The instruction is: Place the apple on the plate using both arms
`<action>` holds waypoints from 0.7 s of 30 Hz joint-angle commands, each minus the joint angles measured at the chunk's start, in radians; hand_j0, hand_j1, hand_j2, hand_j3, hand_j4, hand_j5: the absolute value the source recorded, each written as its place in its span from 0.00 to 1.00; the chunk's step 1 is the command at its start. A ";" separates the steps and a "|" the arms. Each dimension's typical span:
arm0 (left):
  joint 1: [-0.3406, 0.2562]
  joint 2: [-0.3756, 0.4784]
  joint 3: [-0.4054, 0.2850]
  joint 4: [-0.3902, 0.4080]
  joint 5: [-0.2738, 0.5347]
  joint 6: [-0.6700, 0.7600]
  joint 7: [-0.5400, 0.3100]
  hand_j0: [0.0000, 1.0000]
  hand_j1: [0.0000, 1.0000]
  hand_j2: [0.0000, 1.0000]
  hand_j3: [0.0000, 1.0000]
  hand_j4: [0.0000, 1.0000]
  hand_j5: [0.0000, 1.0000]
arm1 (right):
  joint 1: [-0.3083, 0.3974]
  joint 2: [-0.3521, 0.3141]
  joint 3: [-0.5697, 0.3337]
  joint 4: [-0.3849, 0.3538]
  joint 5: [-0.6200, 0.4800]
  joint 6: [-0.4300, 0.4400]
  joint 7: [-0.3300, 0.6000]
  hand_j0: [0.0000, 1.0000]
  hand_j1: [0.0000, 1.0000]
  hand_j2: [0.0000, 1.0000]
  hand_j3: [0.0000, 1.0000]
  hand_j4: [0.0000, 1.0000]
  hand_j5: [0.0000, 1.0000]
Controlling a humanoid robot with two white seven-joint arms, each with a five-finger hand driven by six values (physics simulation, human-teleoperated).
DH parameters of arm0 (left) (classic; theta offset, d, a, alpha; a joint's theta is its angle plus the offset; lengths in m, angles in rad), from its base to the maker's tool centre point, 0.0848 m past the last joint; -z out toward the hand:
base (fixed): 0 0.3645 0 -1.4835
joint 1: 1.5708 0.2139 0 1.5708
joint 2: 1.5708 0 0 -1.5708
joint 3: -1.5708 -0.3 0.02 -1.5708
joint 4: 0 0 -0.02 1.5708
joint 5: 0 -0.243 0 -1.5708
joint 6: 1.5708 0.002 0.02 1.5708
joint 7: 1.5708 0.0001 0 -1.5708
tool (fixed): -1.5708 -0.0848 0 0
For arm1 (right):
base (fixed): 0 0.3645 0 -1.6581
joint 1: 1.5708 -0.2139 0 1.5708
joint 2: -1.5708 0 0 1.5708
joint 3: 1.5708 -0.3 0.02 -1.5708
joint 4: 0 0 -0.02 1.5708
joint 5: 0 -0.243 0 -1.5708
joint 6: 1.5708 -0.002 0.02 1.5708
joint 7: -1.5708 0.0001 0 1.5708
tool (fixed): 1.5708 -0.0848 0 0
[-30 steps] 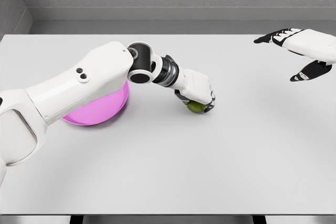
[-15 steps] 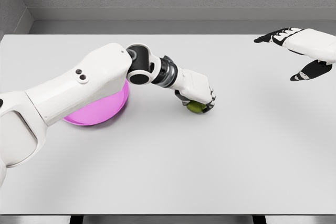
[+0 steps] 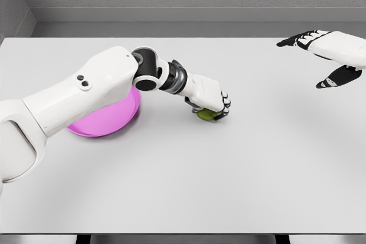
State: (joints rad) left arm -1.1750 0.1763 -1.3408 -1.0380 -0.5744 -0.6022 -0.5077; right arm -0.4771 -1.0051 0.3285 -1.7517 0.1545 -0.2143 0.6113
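A small green apple (image 3: 206,115) sits near the middle of the white table, mostly covered by my left hand (image 3: 210,108), whose fingers are curled around it from above. The pink plate (image 3: 106,123) lies to the left, partly hidden behind my left forearm. My right hand (image 3: 320,61) hovers at the far right with fingers spread, holding nothing, well away from the apple.
The white table (image 3: 229,187) spreads wide in front and to the right. A grey wall runs along the table's back edge. My left arm (image 3: 86,92) crosses over the plate's far side.
My left hand, holding the apple, has shifted slightly left toward the plate and a little upward. The right hand has stayed still.
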 commanded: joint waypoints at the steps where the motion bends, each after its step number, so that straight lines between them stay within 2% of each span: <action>1: 0.000 0.000 -0.005 0.001 -0.019 -0.009 -0.008 0.00 0.00 0.00 0.00 0.00 0.00 | 0.000 -0.001 0.000 0.000 -0.003 0.001 0.000 1.00 1.00 1.00 1.00 1.00 1.00; 3: -0.002 0.002 -0.001 0.001 -0.016 -0.009 -0.002 0.00 0.00 0.00 0.00 0.00 0.00 | 0.000 -0.001 0.000 0.000 -0.003 0.001 0.000 1.00 1.00 1.00 1.00 1.00 1.00; 5: -0.008 0.008 0.003 0.001 -0.015 -0.009 0.049 0.00 0.00 0.00 0.00 0.00 0.00 | 0.000 -0.001 0.000 0.000 -0.003 0.001 0.000 1.00 1.00 1.00 1.00 1.00 1.00; 8: -0.012 0.048 0.006 -0.002 0.037 -0.009 0.055 0.00 0.00 0.00 0.00 0.00 0.00 | 0.000 -0.001 0.000 0.000 -0.003 0.001 0.000 1.00 1.00 1.00 1.00 1.00 1.00; 13: -0.005 0.149 0.080 -0.022 0.091 -0.009 0.054 0.00 0.00 0.00 0.00 0.00 0.00 | 0.000 -0.001 0.000 0.000 -0.003 0.001 0.000 1.00 1.00 1.00 1.00 1.00 1.00; 16: -0.009 0.247 0.080 -0.123 0.136 -0.009 0.055 0.00 0.00 0.00 0.00 0.00 0.00 | 0.000 -0.001 0.000 0.000 -0.003 0.001 0.000 1.00 1.00 1.00 1.00 1.00 1.00; 17: -0.008 0.298 0.080 -0.178 0.142 -0.009 0.054 0.00 0.00 0.00 0.00 0.00 0.00 | 0.002 -0.001 0.000 0.000 -0.003 0.001 0.000 1.00 1.00 1.00 1.00 1.00 1.00; 21: 0.000 0.405 0.098 -0.300 0.151 -0.009 0.052 0.00 0.00 0.00 0.00 0.00 0.00 | 0.000 -0.001 0.000 0.000 -0.003 0.001 0.000 1.00 1.00 1.00 1.00 1.00 1.00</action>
State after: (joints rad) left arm -1.1750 0.5200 -1.2529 -1.2721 -0.4441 -0.6133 -0.4544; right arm -0.4771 -1.0052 0.3285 -1.7516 0.1545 -0.2143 0.6113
